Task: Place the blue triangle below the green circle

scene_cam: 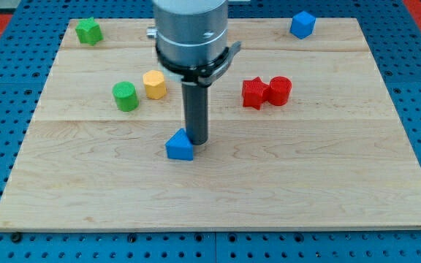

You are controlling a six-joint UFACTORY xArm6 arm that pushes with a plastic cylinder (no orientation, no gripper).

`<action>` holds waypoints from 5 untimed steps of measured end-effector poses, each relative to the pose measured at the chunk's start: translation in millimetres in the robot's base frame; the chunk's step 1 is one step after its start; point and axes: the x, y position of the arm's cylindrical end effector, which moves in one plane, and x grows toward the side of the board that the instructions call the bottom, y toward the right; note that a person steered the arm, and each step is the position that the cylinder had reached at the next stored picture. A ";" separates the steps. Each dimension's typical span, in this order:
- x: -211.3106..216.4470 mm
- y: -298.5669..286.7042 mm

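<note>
Tip: my tip (196, 141) is seen at the lower end of the dark rod, set against the upper right edge of the blue triangle (179, 146); contact appears likely but cannot be confirmed.
Jaws: none are carried; the arm ends in a plain rod, so no open or closed state can be told.
Blue triangle: placed near the middle of the wooden board (305, 183), below and to the view's right of the green circle (125, 96), and apart from it.
Green circle: found at the view's left of centre, just beside the yellow hexagon (154, 85), which lies to its upper right.
Red pair: a red star (253, 93) and a red cylinder (280, 90) are seen touching, at the view's right of the rod.
Top corners: a green star-like block (88, 31) at the view's top left; a blue cube (302, 24) at the top right.
</note>
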 end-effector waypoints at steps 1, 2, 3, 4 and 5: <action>14.5 12.7; 28.0 44.2; 30.7 -17.8; 17.7 -66.3; -2.8 -66.3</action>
